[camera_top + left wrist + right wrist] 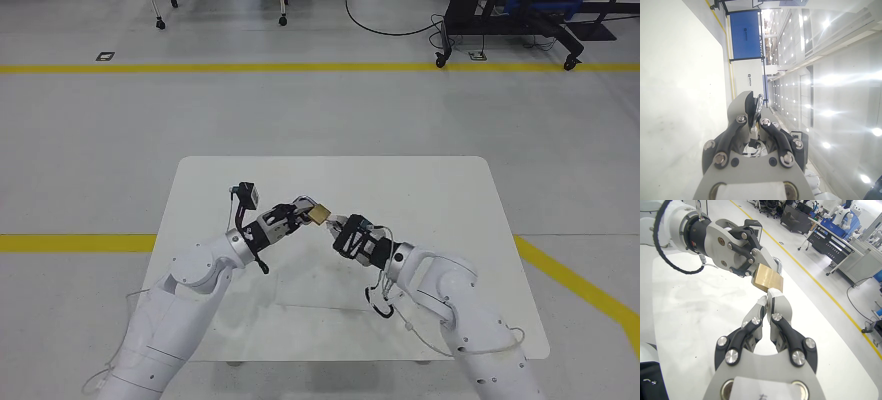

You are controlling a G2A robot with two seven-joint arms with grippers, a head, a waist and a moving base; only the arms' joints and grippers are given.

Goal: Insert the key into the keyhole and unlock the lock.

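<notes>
A brass padlock (319, 212) is held above the middle of the white table (430, 185). My left gripper (300, 213) is shut on it from the left side. In the left wrist view the lock's silver shackle (759, 105) sits pinched in the left gripper (755, 103). In the right wrist view the padlock (769, 279) hangs just beyond my right gripper (768, 294), which is shut on the thin metal key (768, 306). The right fingertips touch the lock's bottom face. The key's blade is hidden, so I cannot tell how deep it sits.
The bare tabletop (696, 306) lies below both grippers, with its rounded far edge (810, 298) close by. Yellow floor lines (300, 68) and wheeled carts (520, 30) stand well beyond the table.
</notes>
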